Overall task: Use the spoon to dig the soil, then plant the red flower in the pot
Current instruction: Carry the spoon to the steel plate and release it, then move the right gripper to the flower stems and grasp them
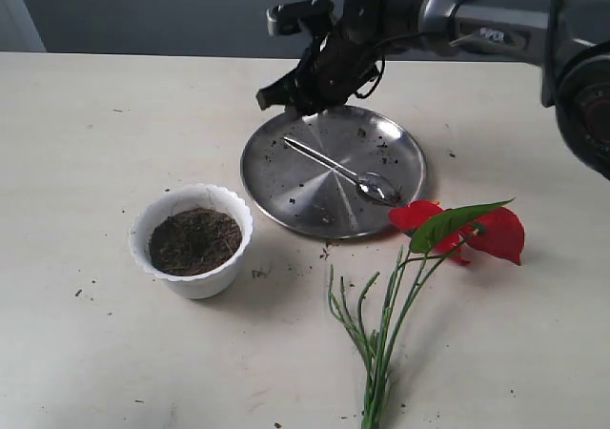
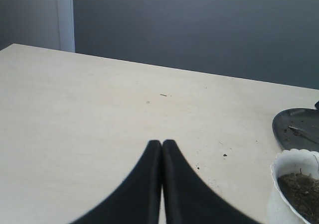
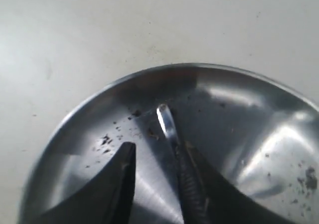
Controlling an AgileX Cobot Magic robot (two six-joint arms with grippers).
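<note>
The steel spoon [image 1: 334, 165] lies across the round steel plate [image 1: 286, 186], its bowl toward the red flower [image 1: 496, 234]. My right gripper [image 1: 286, 100] hovers open over the plate's far edge, at the tip of the spoon's handle. In the right wrist view the handle [image 3: 166, 122] runs in between the parted fingers of this gripper [image 3: 157, 147], close along one of them. The white scalloped pot [image 1: 191, 281] holds dark soil [image 1: 194, 241] at front left. The flower lies flat on the table, stems toward the front. My left gripper [image 2: 162, 142] is shut on nothing, high over bare table.
Crumbs of soil dot the plate and the table round it. In the left wrist view the pot [image 2: 284, 169] and the plate's edge [image 2: 294, 122] lie off to one side. A grey wall backs the table's far edge.
</note>
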